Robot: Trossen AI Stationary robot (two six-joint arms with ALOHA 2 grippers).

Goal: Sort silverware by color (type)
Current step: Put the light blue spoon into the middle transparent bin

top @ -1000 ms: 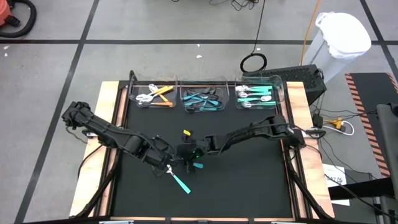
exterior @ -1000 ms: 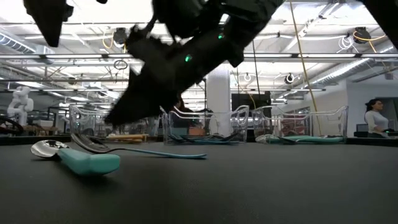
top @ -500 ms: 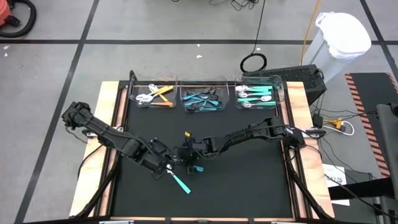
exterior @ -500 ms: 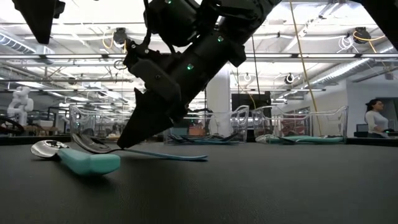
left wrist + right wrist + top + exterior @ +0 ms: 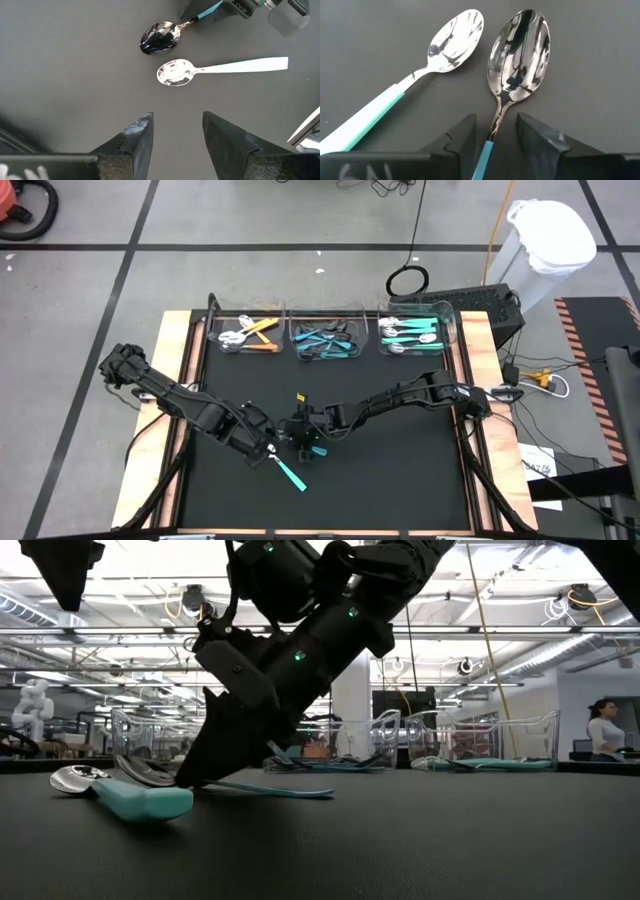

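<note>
Two spoons lie flat on the black mat. One has a shiny silver bowl and a teal handle [image 5: 291, 473] [image 5: 410, 82]. The other has a dark mirror bowl and a thin blue handle [image 5: 517, 50] [image 5: 270, 788]. My right gripper [image 5: 495, 127] [image 5: 304, 436] is open and down at the mat, its fingers standing on either side of the dark spoon's neck with gaps showing. My left gripper [image 5: 177, 122] [image 5: 265, 448] is open and hovers just left of both spoons, whose bowls point toward it.
Three clear bins stand along the table's far edge: orange-handled spoons [image 5: 248, 335], blue-handled dark spoons [image 5: 325, 338], teal-handled spoons [image 5: 410, 332]. A small yellow piece [image 5: 300, 394] is on my right gripper. The two arms meet closely at mid-table, and bare mat lies to the right and near.
My right gripper has come down and toward the table's left and near edge, from above the mat to the dark-bowled spoon, its fingertips now at the spoon's neck. Both spoons lie where they were.
</note>
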